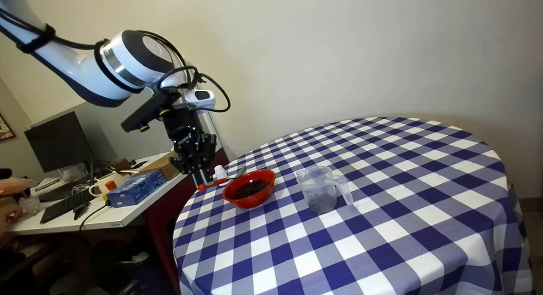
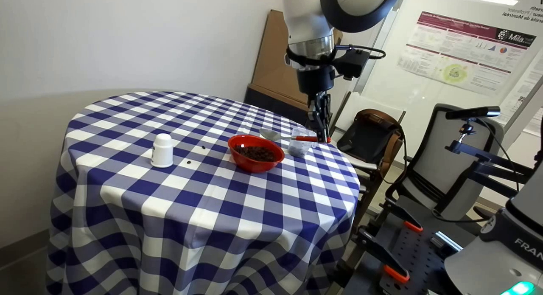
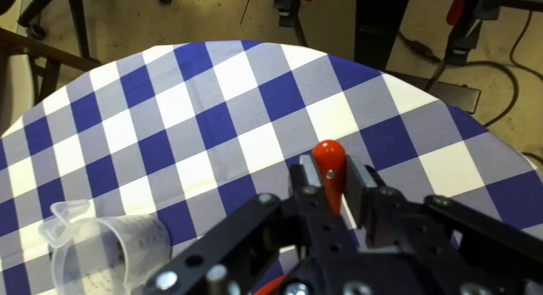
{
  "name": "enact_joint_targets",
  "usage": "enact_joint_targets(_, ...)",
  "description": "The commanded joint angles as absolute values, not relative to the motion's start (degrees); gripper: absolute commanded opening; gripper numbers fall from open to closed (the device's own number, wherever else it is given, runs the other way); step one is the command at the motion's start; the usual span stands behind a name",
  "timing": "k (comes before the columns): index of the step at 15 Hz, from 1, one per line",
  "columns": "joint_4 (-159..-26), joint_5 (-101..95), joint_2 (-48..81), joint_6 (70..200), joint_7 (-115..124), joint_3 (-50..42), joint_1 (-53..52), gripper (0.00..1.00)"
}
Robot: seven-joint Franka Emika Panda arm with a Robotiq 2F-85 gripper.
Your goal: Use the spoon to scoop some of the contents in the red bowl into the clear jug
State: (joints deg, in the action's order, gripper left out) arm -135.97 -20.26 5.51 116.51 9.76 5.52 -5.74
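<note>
- Pincer (image 3: 333, 172): clenched on the spoon (image 2: 303, 138) near its red end.
- Spoon: long axis nearly level, pointing from pincer toward bowl (image 2: 250, 164) — likely what the next dip turns on.
- Contents (image 2: 256, 153): in the bowl, lower than the pincer.
- Jug (image 1: 312, 185): well off — left of the pincer in the wrist view.
- Farther: "FRAN" on the base (image 2: 496, 252), "Mila" on a poster (image 2: 466, 53).

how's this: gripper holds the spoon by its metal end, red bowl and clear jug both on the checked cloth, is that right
Not quite: the gripper holds the spoon by its red handle, not its metal end, as the wrist view shows. The red bowl and clear jug are both on the checked cloth.
</note>
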Motion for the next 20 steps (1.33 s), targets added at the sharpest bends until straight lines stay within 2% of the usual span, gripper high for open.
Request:
enact_joint_targets(1,-132.2,-15.9,10.2,115.0,5.5,5.2,-5.4,0.10)
enact_joint_targets(13,-114.0,-10.6,26.0,106.9,4.8,4.2,-5.8,0.10)
enact_joint_targets(20,-110.5,-10.3,30.5,105.3,4.4,4.0,-5.6,0.12)
